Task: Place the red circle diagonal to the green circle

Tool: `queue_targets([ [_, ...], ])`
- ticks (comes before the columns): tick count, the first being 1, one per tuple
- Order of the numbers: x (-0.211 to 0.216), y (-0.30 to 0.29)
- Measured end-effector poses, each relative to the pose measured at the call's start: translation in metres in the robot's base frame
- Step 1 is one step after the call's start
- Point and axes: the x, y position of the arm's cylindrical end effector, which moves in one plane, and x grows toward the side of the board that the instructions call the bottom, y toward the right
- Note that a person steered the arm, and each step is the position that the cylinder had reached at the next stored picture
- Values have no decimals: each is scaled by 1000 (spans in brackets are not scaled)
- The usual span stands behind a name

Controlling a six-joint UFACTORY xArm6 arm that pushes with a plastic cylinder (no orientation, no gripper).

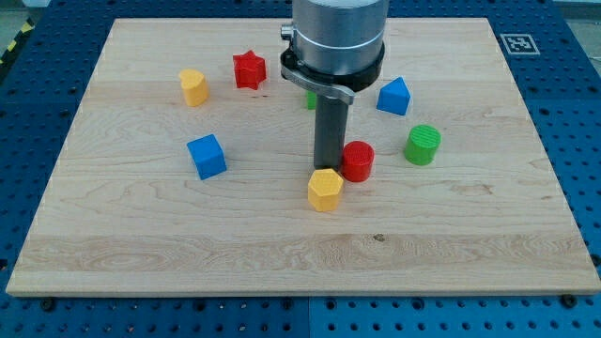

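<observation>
The red circle (358, 161) is a short red cylinder near the board's middle. The green circle (423, 145) stands a little to its right and slightly higher in the view, with a gap between them. My tip (326, 170) is down at the board, right against the red circle's left side and just above the yellow hexagon block (325, 190). The rod and the arm's grey body (336, 38) rise above it and hide part of the board behind.
A blue cube (207, 156) lies at the left of the middle. A yellow block (193, 87) and a red star (249, 69) lie at the upper left. A blue block (394, 96) lies at the upper right. A green block (310, 99) shows partly behind the rod.
</observation>
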Motion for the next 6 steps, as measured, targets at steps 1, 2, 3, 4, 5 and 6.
queue_targets([
  [1, 0, 1],
  [2, -5, 1],
  [3, -13, 3],
  [4, -13, 5],
  [5, -9, 13],
  [6, 10, 33],
])
